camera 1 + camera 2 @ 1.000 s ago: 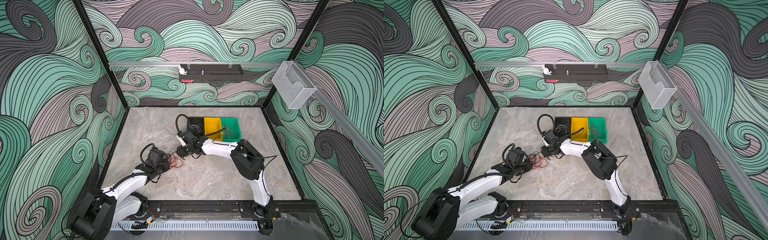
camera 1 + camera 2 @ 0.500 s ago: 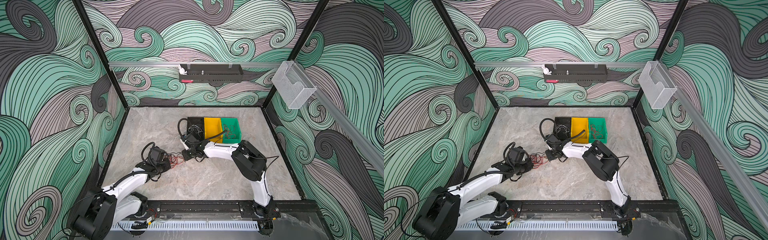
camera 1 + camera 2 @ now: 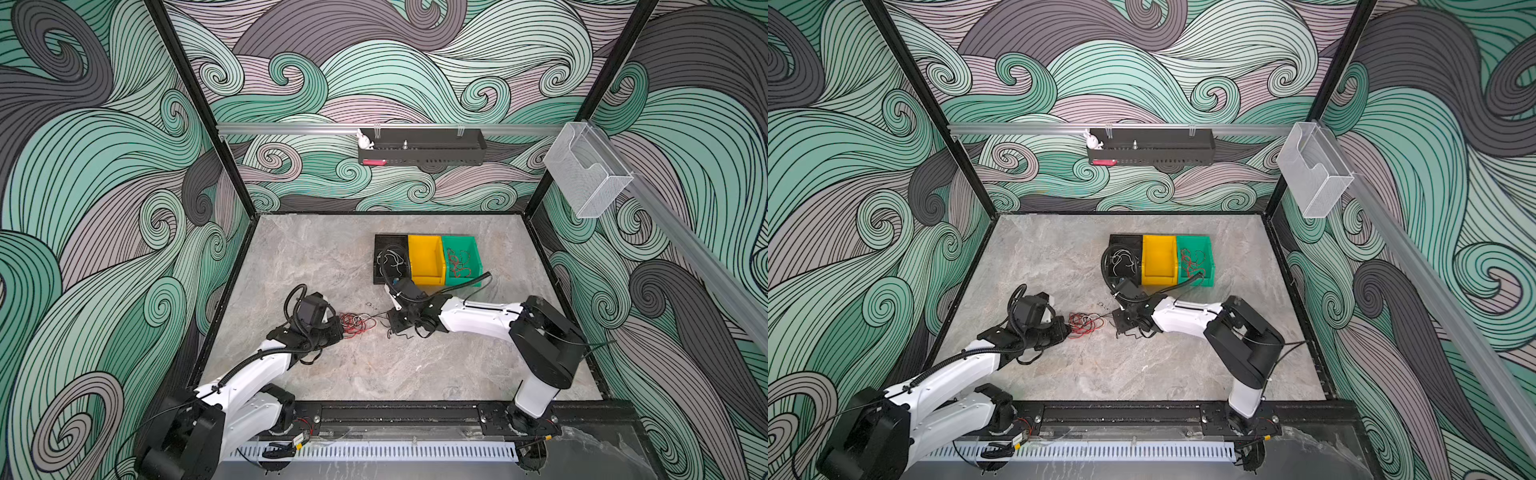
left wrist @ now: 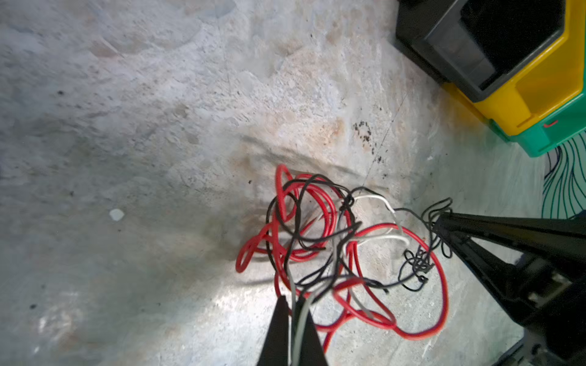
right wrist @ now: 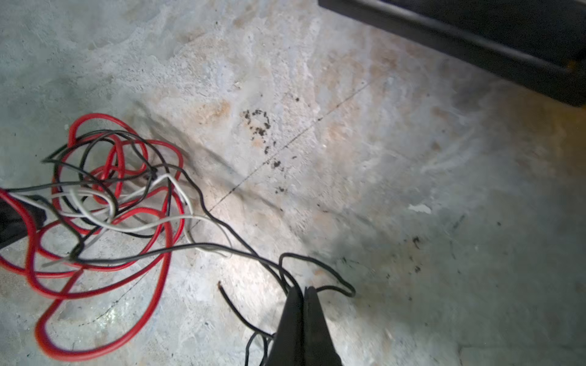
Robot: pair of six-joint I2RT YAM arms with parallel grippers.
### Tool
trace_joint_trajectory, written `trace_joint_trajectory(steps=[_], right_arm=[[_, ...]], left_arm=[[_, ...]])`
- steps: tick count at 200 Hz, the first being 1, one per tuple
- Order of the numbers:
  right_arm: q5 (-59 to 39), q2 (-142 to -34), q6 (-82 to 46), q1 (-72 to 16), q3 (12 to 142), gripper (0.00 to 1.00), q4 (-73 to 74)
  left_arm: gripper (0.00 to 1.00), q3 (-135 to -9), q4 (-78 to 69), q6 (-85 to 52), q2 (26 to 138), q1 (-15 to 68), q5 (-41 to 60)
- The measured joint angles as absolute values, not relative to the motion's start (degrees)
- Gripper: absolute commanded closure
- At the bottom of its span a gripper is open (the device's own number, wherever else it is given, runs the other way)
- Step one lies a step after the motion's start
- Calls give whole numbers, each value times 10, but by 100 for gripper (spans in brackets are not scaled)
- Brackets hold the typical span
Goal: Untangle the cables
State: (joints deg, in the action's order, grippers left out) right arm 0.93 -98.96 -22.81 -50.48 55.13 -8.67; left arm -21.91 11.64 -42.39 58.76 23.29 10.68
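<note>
Near the middle of the marble table [image 3: 374, 374], the loose tangle of cables [image 3: 355, 325] lay flat between the two claws, well apart from every wall of the enclosure. The left gripper [image 4: 293, 301] was pressed together on a few strands, grey-white and black, at one edge of the tangle, and the red loops spread over the stone beyond its tips. The right gripper [image 5: 303, 290] was pinched tight on a thin black wire at the opposite edge. That wire ran back into the knot, while a free black end lay on the table just beside the tips. Bare stone stretched wide on the left of both top views and toward the front rail [image 3: 395, 415], giving both arms room there. Behind the right wrist three bins stood touching in a row: a black bin [image 3: 378, 266] holding white and black wires, a yellow bin [image 3: 426, 262], and a green bin [image 3: 459, 237] holding red wires. The right arm's hose curved over the black bin's front edge.
</note>
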Motion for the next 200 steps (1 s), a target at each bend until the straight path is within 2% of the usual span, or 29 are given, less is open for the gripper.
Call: trace_joint_trajectory(steps=[94, 200], right_arm=[[72, -878, -261, -463, 461, 96, -116], [69, -825, -291, -372, 401, 95, -123]], left_arm=[[97, -174, 63, -425, 585, 239, 143], [99, -151, 92, -444, 489, 242, 118]])
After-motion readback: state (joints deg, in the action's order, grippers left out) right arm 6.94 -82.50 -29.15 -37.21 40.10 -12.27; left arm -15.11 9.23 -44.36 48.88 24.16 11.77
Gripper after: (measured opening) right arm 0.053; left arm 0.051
